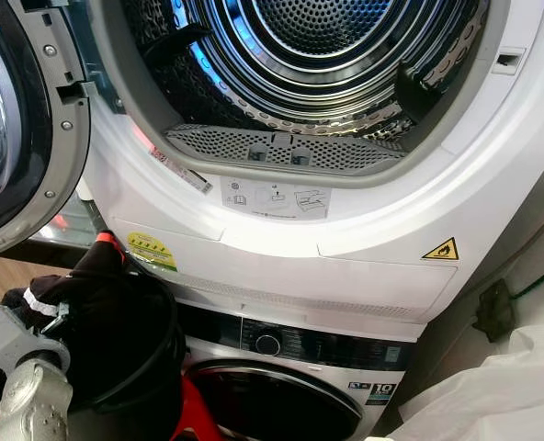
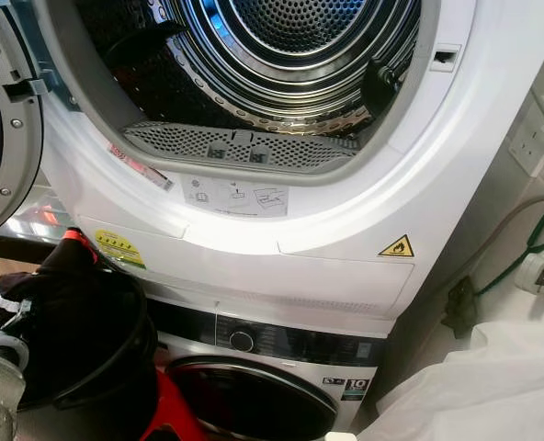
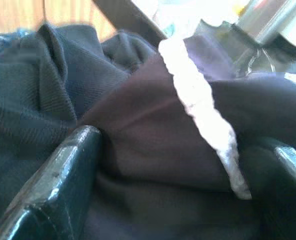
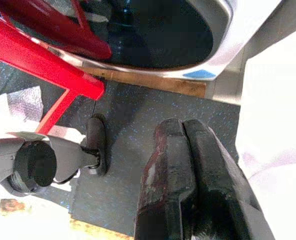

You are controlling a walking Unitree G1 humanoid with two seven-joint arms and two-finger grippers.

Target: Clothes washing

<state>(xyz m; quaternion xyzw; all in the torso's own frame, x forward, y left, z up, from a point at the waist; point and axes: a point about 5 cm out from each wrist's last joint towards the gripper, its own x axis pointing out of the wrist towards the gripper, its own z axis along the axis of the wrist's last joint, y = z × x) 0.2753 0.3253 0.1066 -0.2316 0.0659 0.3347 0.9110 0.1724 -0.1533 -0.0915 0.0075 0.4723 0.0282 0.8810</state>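
Observation:
The upper machine, a dryer, has its door [image 1: 15, 138] swung open to the left, and its steel drum [image 1: 318, 55] looks empty. Below it is the washer with a round dark door [image 1: 272, 404] that is closed. At lower left my left gripper [image 3: 183, 165] is open over a dark garment [image 1: 97, 294] with a white strip [image 3: 203, 115], below the dryer's opening. Cloth bulges between its two black fingers [image 3: 58, 185]. My right gripper [image 4: 184, 125] hangs low over the dark floor by the washer door [image 4: 153, 30], fingers pressed together and holding nothing.
A black bucket [image 1: 153, 367] sits under the garment, beside a red frame [image 4: 43, 60]. White sheeting [image 1: 502, 386] covers the lower right. A wall socket and plug with a green cable [image 2: 543, 266] are to the right of the machines. The lint filter [image 1: 281, 147] lines the dryer's lower rim.

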